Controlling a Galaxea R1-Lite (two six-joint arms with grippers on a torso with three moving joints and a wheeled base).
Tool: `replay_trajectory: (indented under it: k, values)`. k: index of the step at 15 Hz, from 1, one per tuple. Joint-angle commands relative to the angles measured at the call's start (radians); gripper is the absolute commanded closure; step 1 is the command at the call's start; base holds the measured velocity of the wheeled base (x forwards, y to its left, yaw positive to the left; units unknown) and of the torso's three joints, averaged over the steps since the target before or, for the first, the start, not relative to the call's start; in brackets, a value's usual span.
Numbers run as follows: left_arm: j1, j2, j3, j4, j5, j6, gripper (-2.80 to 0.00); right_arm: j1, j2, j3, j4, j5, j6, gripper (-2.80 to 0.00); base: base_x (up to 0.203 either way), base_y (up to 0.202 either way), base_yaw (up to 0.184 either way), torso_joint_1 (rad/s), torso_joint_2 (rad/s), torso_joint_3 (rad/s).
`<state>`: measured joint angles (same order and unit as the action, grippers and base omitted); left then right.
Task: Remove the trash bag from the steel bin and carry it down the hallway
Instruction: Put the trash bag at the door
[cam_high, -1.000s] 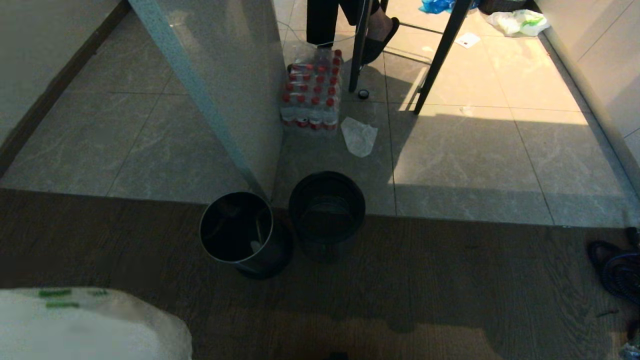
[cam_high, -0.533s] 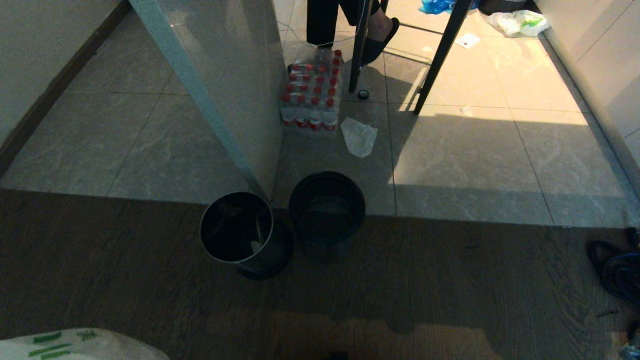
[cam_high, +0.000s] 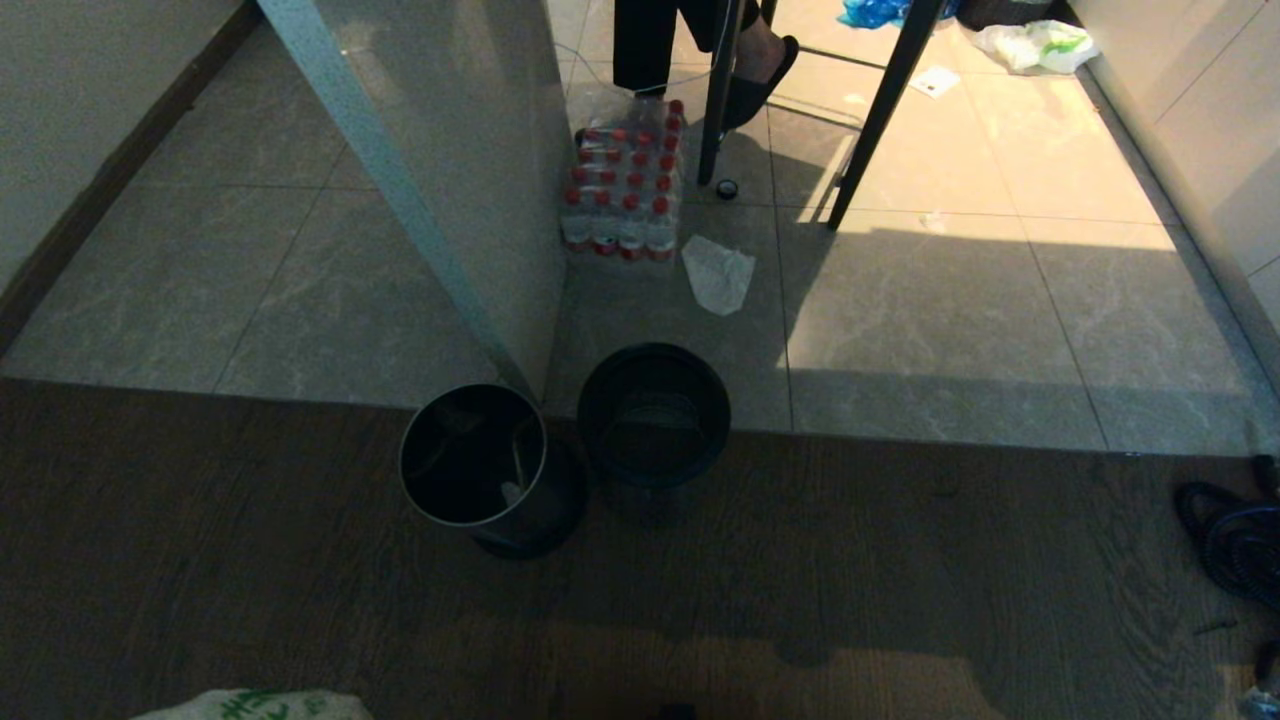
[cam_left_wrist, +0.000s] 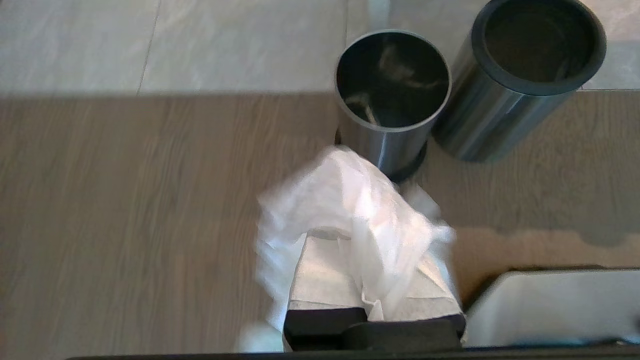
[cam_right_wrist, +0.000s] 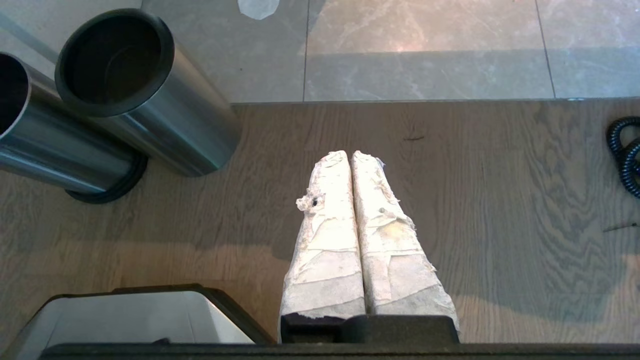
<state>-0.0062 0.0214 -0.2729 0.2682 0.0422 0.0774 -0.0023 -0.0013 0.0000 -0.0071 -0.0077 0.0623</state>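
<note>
pinching the trash bag (cam_left_wrist: 350, 210) between taped fingers, the left gripper (cam_left_wrist: 372, 280) shows only in its wrist view; the head view catches just a bag edge (cam_high: 250, 705) at the frame bottom. right gripper (cam_right_wrist: 352, 160) hangs pressed together, holding nothing. steel bin (cam_high: 473, 455) stands touching a black-rimmed bin (cam_high: 654, 415), a glass partition (cam_high: 450, 180) and bottle pack (cam_high: 625, 185) beyond.

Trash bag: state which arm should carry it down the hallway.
Left. The left tool is shut on the trash bag, already out of the steel bin. The right tool is shut and holds nothing, over bare wood floor.
</note>
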Motion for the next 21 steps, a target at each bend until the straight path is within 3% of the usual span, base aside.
replay_trajectory:
  k: [1, 2, 4, 7, 10, 21]
  values:
    - [0.001, -0.019, 0.171, -0.266, -0.016, 0.025, 0.0, -0.001, 0.0, 0.0, -0.001, 0.0, 0.001, 0.0, 0.0, 0.0, 0.0, 0.0, 0.0, 0.0]
    - [0.001, -0.021, 0.246, -0.359, -0.035, 0.048, 0.0, -0.001, 0.0, 0.0, -0.001, 0.0, 0.001, 0.0, 0.0, 0.0, 0.0, 0.0, 0.0, 0.0]
    - [0.002, -0.023, 0.274, -0.329, -0.055, 0.043, 0.0, -0.001, 0.0, 0.0, -0.001, 0.0, 0.001, 0.0, 0.0, 0.0, 0.0, 0.0, 0.0, 0.0]
    - [0.001, -0.021, 0.273, -0.266, -0.055, -0.066, 0.0, -0.001, 0.0, 0.0, -0.001, 0.0, 0.001, 0.0, 0.0, 0.0, 0.0, 0.0, 0.0, 0.0]
    - [0.001, -0.021, 0.273, -0.267, -0.044, -0.108, 0.0, 0.0, 0.0, 0.0, -0.001, 0.0, 0.001, 0.0, 0.0, 0.0, 0.0, 0.0, 0.0, 0.0]
    - [0.002, -0.021, 0.271, -0.267, -0.039, -0.097, 0.0, -0.001, 0.0, 0.0, 0.001, 0.0, 0.001, 0.0, 0.0, 0.0, 0.0, 0.002, 0.0, 0.066]
